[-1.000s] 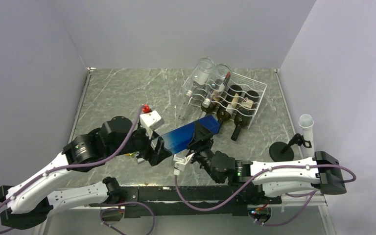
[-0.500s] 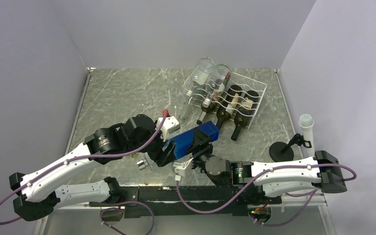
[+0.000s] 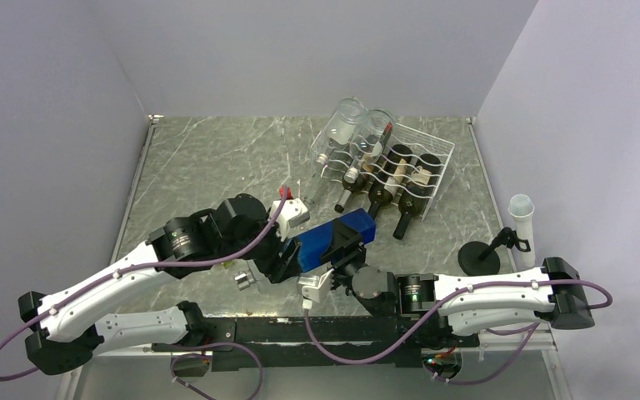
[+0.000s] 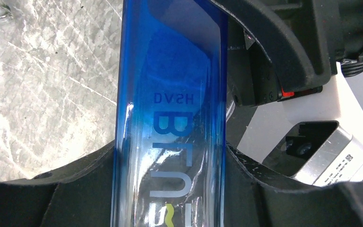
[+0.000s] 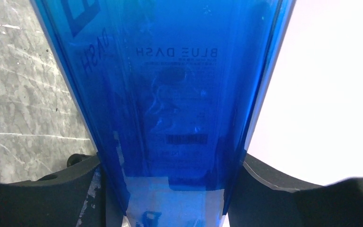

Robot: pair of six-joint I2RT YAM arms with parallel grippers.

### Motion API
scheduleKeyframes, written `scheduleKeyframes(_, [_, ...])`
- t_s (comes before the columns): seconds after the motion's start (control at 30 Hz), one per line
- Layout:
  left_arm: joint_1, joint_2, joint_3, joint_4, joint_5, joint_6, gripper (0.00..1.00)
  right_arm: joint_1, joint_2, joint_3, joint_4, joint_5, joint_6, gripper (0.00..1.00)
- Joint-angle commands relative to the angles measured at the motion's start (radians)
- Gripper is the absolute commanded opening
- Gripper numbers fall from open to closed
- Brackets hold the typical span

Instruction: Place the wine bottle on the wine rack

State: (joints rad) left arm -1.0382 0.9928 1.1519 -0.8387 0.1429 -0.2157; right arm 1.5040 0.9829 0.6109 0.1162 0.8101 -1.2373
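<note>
Blue wine bottle [image 3: 333, 240] is clamped by left end effector [image 4: 170, 161] and right end effector [image 5: 170, 179]; wine rack [image 3: 443, 157] shows only overhead.

A grey marbled table [image 3: 217, 158] stands between pale lavender walls [image 3: 58, 92]. At its far right, two clear bottles [image 3: 347, 122] and several dark bottles [image 3: 399, 162] lie side by side, necks pointing toward the near edge. Near the right edge stands a black round-based stand [image 3: 477, 258] holding a white tube [image 3: 521, 218] upright. A small silver cap-like piece [image 3: 244, 282] lies near the front edge.
</note>
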Motion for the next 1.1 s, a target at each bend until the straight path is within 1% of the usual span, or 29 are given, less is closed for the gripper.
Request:
scheduleKeyframes(0.0, [0.004,0.034,-0.006,0.005,-0.09,0.003,0.01,0.019,-0.072,0.123,0.311,-0.011,0.058,0.0])
scheduleKeyframes(0.1, [0.004,0.011,0.004,0.04,-0.221,-0.036,0.01,0.019,-0.061,0.092,0.394,0.015,0.0,0.0])
scheduleKeyframes(0.17, [0.004,-0.009,0.012,0.074,-0.263,-0.041,0.01,0.018,-0.052,0.064,0.453,0.019,-0.042,0.16])
scheduleKeyframes(0.2, [0.004,-0.02,0.014,0.089,-0.269,-0.041,0.01,0.018,-0.048,0.05,0.469,0.022,-0.067,0.27])
scheduleKeyframes(0.23, [0.004,-0.027,0.018,0.097,-0.273,-0.042,0.01,0.019,-0.043,0.03,0.504,0.022,-0.095,0.43])
scheduleKeyframes(0.27, [0.004,-0.032,0.022,0.1,-0.278,-0.041,0.01,0.018,-0.037,0.018,0.545,0.025,-0.124,0.63])
scheduleKeyframes(0.33, [0.004,-0.04,0.034,0.1,-0.307,-0.045,0.01,0.018,-0.03,0.003,0.595,0.028,-0.164,0.85])
scheduleKeyframes(0.37, [0.004,-0.042,0.036,0.101,-0.316,-0.047,0.01,0.018,-0.029,-0.002,0.606,0.026,-0.169,0.95])
scheduleKeyframes(0.4, [0.004,-0.044,0.041,0.102,-0.321,-0.046,0.01,0.018,-0.028,-0.006,0.609,0.024,-0.172,0.99])
scheduleKeyframes(0.53, [0.004,-0.061,0.055,0.11,-0.345,-0.057,0.01,0.017,-0.024,-0.014,0.561,0.02,-0.161,1.0])
scheduleKeyframes(0.73, [0.004,-0.089,0.094,0.113,-0.45,-0.105,0.01,0.018,-0.039,-0.028,0.442,0.01,-0.152,1.0])
scheduleKeyframes(0.9, [0.004,-0.114,0.117,0.122,-0.536,-0.135,0.01,0.019,-0.058,0.012,0.3,0.015,-0.064,1.0])
scheduleKeyframes(0.93, [0.004,-0.118,0.117,0.124,-0.557,-0.144,0.01,0.019,-0.071,0.036,0.25,0.01,-0.019,1.0])
scheduleKeyframes(0.97, [0.004,-0.123,0.115,0.125,-0.574,-0.151,0.01,0.022,-0.086,0.076,0.166,-0.003,0.061,1.0])
scheduleKeyframes(1.03, [0.004,-0.132,0.106,0.133,-0.602,-0.169,0.01,0.022,-0.117,0.224,-0.171,-0.095,0.313,1.0])
scheduleKeyframes(1.07, [0.004,-0.139,0.102,0.142,-0.609,-0.178,0.01,0.022,-0.125,0.295,-0.296,-0.154,0.422,1.0])
